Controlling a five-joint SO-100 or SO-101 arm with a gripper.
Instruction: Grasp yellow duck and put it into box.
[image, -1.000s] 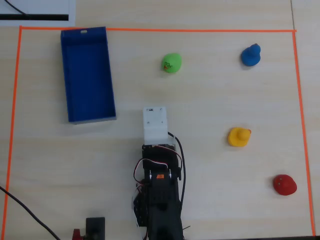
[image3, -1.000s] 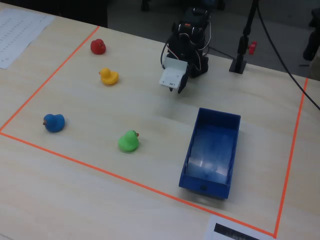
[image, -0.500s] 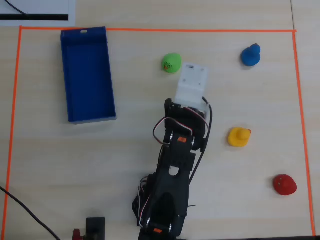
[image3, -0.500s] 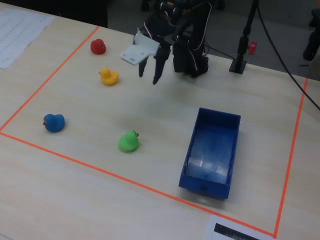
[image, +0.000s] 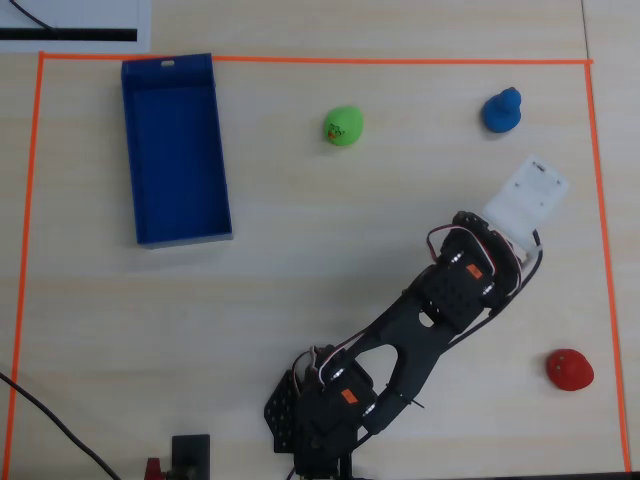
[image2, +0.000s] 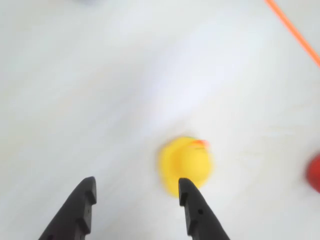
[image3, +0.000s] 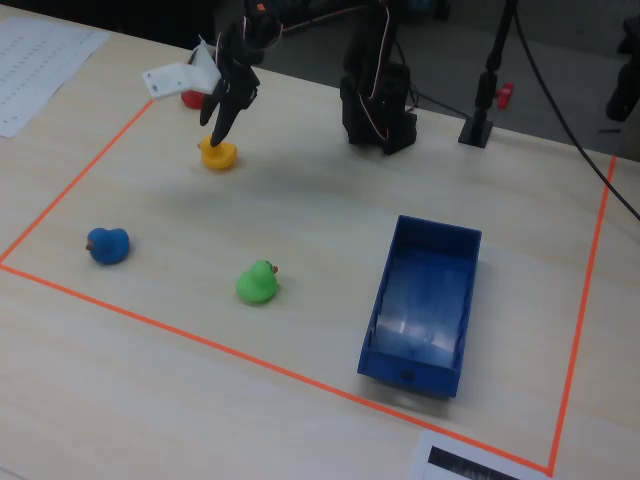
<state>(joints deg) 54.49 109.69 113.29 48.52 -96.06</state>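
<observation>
Pale wood worktop (image: 300, 260) marked off by an orange tape border (image: 300, 60) fills the overhead view, with the box (image: 175, 150) lying empty at the far left, well apart from the arm (image: 420, 330), which reaches toward the right side; its white wrist plate hides the yellow duck and the hand from above. A green duck (image: 343, 126), a blue duck (image: 501, 111) and a red duck (image: 569, 369) sit scattered, none near the box. From the wrist view, the hand (image2: 136, 192) is spread open and holds nothing; the yellow duck (image2: 185, 164) sits just beyond and off toward the right finger (image2: 192, 205) rather than between the two, so a shift right looks needed before closing. Seen from the fixed view, the hand (image3: 222, 122) hangs just above the yellow duck (image3: 218, 154) at the far left, and the box (image3: 425, 300) waits near right.
</observation>
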